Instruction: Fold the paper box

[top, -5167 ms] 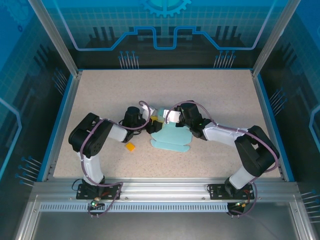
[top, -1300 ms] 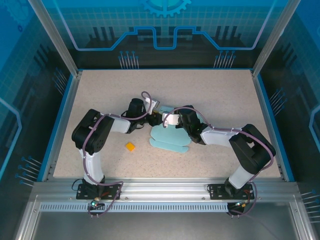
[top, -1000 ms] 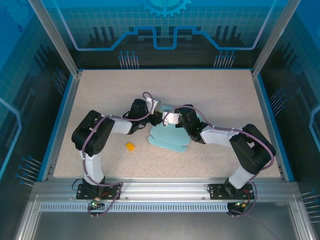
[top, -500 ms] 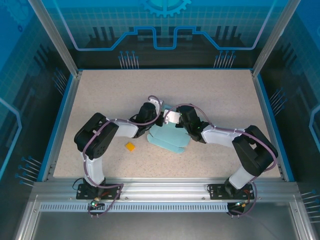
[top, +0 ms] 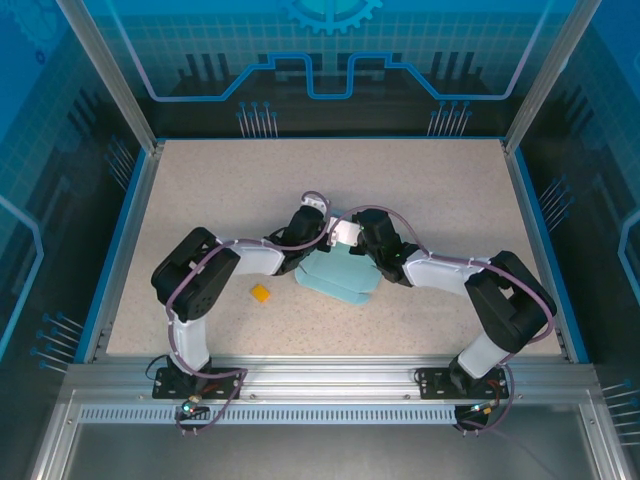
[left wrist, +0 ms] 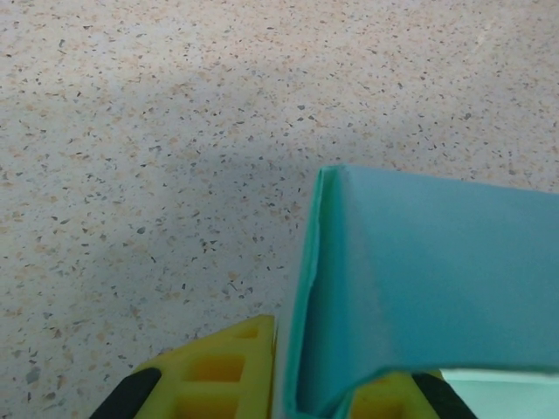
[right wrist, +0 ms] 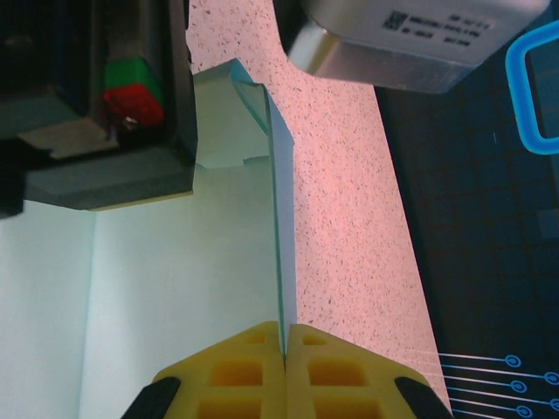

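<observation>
The left gripper (left wrist: 316, 371) pinches a folded flap of the paper box (top: 340, 280); the right gripper (right wrist: 284, 345) clamps its upright edge

The top view hangs high above and behind the arm bases (top: 200, 378) at its 6 o'clock edge, facing down and forward so the whole counter (top: 200, 180) lies far below. Each wrist camera rides close behind its own yellow jaws, which poke in at 6 o'clock of its frame, and looks along them toward 12 o'clock across the speckled surface. All three share the paper box (top: 338, 280), small at the top view's centre, large and cropped in both wrist views.
</observation>
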Motion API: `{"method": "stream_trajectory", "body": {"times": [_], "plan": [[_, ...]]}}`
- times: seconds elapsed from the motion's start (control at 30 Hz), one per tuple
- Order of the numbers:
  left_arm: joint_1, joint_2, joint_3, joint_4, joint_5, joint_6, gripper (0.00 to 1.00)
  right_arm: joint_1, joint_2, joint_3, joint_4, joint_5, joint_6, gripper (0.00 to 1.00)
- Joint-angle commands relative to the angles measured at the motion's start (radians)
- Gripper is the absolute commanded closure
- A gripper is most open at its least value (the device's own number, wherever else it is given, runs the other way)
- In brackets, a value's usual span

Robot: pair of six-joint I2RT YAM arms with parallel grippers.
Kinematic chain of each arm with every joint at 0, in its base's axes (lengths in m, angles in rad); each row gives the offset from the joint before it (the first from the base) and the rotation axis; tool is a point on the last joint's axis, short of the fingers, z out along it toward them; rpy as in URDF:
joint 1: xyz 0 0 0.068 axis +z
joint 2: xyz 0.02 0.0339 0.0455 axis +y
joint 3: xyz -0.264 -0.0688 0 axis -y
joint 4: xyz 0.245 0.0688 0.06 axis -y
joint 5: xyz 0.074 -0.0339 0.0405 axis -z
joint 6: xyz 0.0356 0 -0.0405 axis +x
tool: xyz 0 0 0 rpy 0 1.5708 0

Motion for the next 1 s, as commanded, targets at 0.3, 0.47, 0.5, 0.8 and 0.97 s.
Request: {"method": "stream_trajectory", "body": {"times": [0.3, 0.47, 0.5, 0.8, 0.97], "plan": [[0.081, 0.011, 0.018, -0.037, -0.120, -0.031, 0.85, 0.042, -0.031, 0.000, -0.039, -0.073, 0.054, 1.00], [0.082, -0.007, -0.001, -0.013, -0.055, -0.014, 0.81, 0.037, -0.025, 0.013, -0.039, -0.054, 0.063, 1.00], [0.082, -0.012, -0.007, -0.008, -0.045, -0.012, 0.80, 0.037, -0.024, 0.014, -0.039, -0.051, 0.063, 1.00], [0.082, -0.040, -0.049, 0.003, 0.012, 0.005, 0.66, 0.032, -0.019, 0.022, -0.035, -0.031, 0.062, 1.00], [0.081, -0.051, -0.069, 0.006, 0.044, 0.011, 0.57, 0.031, -0.017, 0.026, -0.035, -0.023, 0.059, 1.00]]}}
